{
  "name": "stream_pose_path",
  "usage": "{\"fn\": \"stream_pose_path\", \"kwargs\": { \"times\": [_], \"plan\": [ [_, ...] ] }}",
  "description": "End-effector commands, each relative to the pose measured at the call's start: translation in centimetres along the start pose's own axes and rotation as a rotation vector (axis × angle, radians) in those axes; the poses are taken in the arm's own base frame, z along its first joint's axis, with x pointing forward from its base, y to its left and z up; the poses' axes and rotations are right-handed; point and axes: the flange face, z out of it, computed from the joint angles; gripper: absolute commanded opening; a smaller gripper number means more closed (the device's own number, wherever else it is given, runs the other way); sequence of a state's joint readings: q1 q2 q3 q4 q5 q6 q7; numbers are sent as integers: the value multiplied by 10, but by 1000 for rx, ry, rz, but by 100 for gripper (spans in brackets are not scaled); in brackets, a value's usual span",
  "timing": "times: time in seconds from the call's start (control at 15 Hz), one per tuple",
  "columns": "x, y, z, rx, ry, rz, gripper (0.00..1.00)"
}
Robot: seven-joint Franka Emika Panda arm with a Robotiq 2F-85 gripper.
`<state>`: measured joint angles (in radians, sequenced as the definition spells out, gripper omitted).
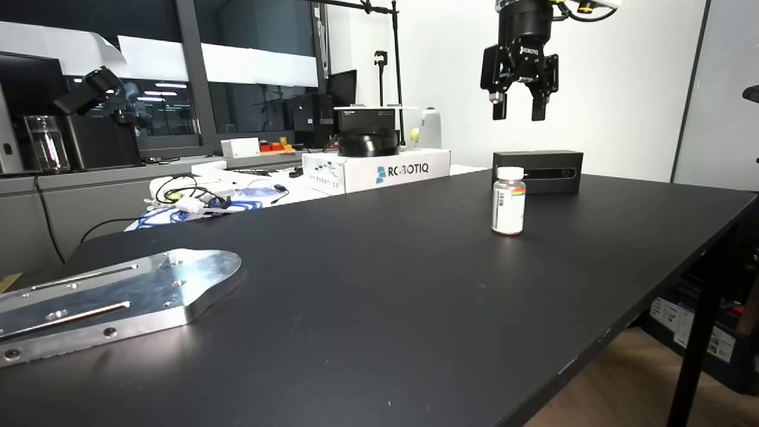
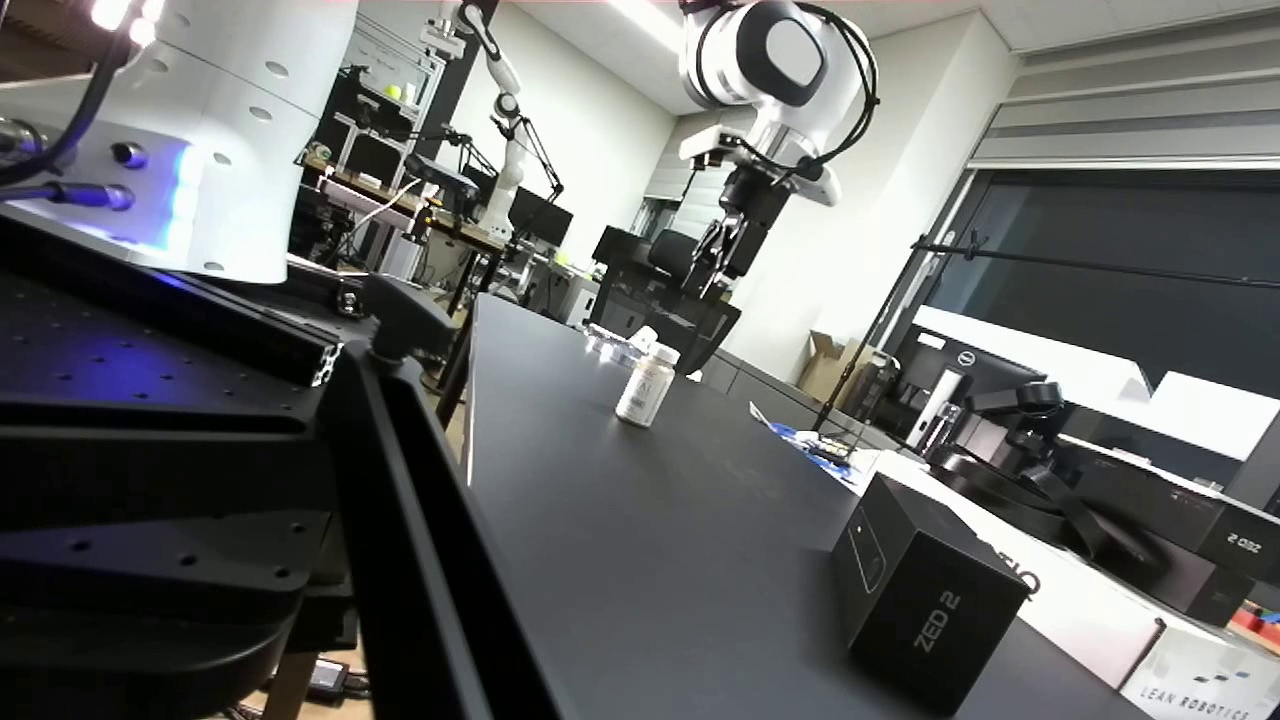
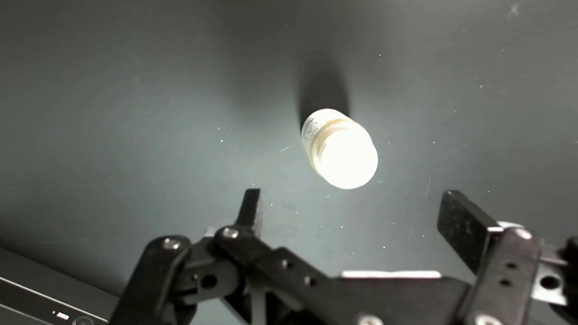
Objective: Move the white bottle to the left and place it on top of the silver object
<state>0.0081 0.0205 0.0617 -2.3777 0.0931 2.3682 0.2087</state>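
The white bottle stands upright on the black table; it also shows in an exterior view and from above in the wrist view. The silver object, a flat slotted metal plate, lies well apart from the bottle at the table's near left, cut off by the frame edge. A bit of it shows beyond the bottle in an exterior view; it is out of the wrist view. My gripper is open and empty, high above the table and the bottle. Its fingers are wide apart, with the bottle ahead of them.
A black box stands on the table behind the bottle; it also shows in an exterior view and at the wrist view's lower left corner. A white lettered box and cables lie beyond the table's far edge.
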Motion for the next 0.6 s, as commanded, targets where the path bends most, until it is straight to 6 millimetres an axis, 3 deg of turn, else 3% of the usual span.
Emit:
{"fn": "stream_pose_path", "kwargs": {
  "times": [0.0, 0.53],
  "plan": [
    [-3, 3, 17, -5, 4, 34, 100],
    [-17, -6, 65, 3, 33, -7, 100]
  ]
}}
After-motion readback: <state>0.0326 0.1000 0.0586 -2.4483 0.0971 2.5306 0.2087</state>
